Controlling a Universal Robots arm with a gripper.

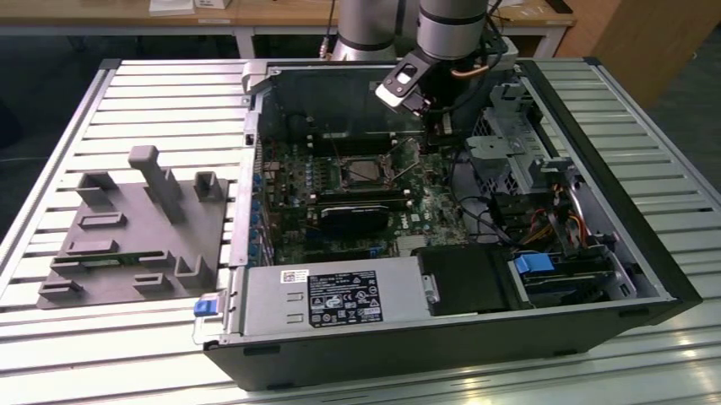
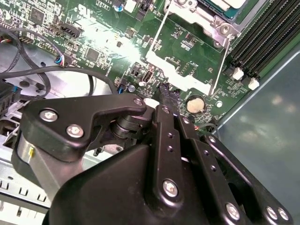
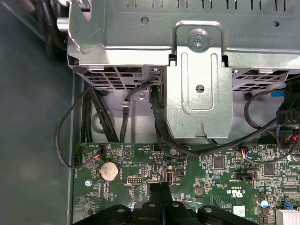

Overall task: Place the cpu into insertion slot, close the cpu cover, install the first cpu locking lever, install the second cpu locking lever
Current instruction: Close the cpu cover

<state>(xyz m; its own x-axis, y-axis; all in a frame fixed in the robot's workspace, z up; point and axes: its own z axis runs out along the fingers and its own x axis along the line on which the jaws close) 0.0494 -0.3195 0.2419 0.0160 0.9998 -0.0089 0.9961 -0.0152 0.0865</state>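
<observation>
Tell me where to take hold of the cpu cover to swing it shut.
Probably by its free end bar. The cpu cover is swung open from the insertion slot and looks hinged there, so that bar is the far edge. It is thin, with the window behind it, so one finger could pass through. Come from the side where the gripper is.

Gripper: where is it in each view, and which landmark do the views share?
Exterior view: gripper above the green board.
Second wrist view: its tip beside the coin battery.
First wrist view: its tip near that battery.
Landmark in both wrist views: the coin battery.
</observation>
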